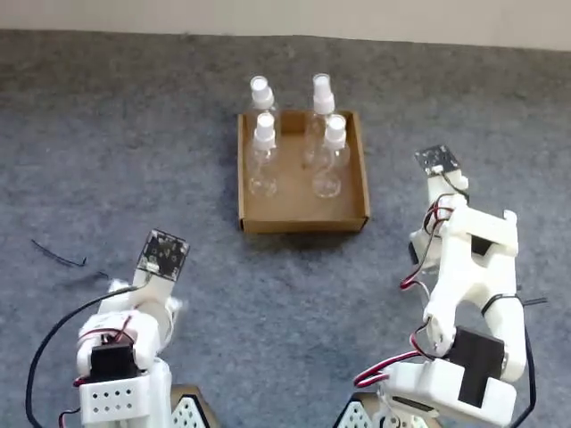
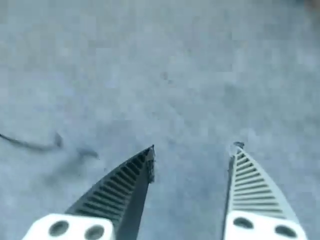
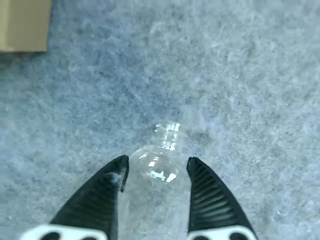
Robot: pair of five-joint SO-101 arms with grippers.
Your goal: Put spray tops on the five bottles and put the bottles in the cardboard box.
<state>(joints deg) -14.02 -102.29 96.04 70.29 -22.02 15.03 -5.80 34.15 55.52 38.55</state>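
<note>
Four clear, rounded plastic bottles [image 1: 264,160] with white spray tops [image 1: 335,130] stand in the shallow cardboard box [image 1: 303,223] on the fuzzy grey tabletop [image 1: 107,134]. Outside the box, the right gripper [image 3: 157,162] has its ribbed black fingers closed on a fifth clear bottle [image 3: 162,147] with a bare threaded neck. The left gripper [image 2: 193,149] has its fingers spread wide, holding nothing.

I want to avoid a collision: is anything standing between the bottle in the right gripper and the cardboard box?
Nothing visible does: bare carpet lies between the bottle and the cardboard box. Four capped bottles stand inside it.
</note>
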